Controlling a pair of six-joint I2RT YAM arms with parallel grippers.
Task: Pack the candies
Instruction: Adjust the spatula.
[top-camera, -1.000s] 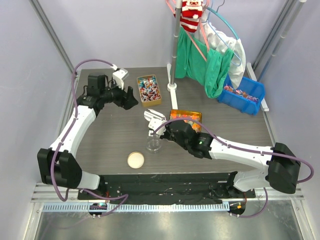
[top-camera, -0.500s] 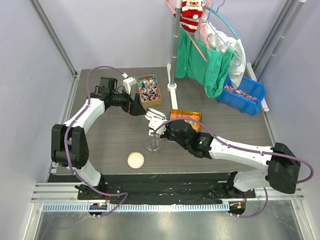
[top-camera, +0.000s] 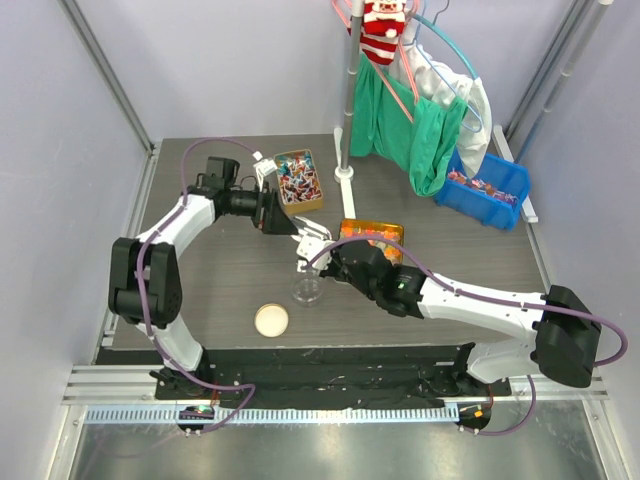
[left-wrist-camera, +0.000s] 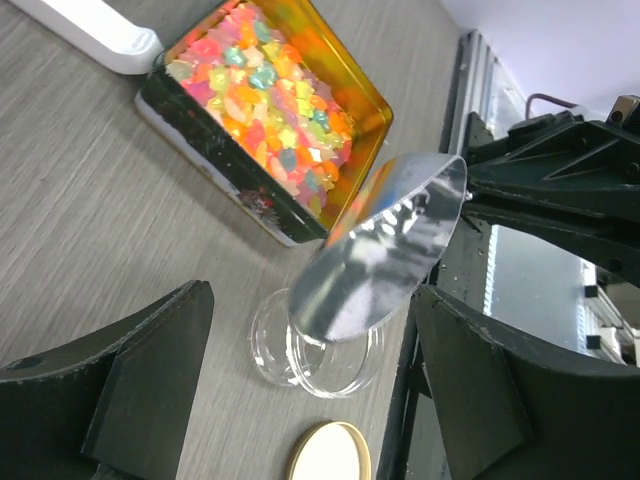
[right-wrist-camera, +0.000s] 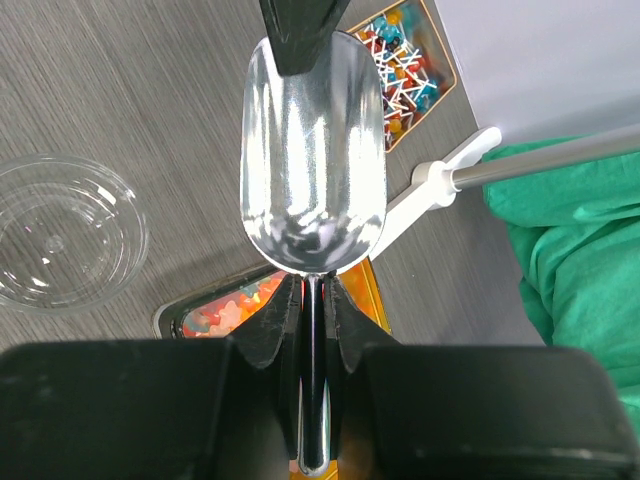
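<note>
Many candies (top-camera: 297, 178) lie in a small open tin (top-camera: 305, 208) at the back of the desk (top-camera: 220, 290). The left gripper (top-camera: 276, 217) hangs just beside the tin's near corner. Its fingers (left-wrist-camera: 150, 370) are spread wide and hold nothing. The right gripper (right-wrist-camera: 312, 300) is pressed tight on the handle of a shiny scoop (right-wrist-camera: 312, 150). The scoop is empty. It points at the left gripper and sits close to a clear cup (top-camera: 307, 290).

White arm links (top-camera: 170, 233), black joints (top-camera: 135, 288) and black jaws, loose purple cables (top-camera: 215, 141)
</note>
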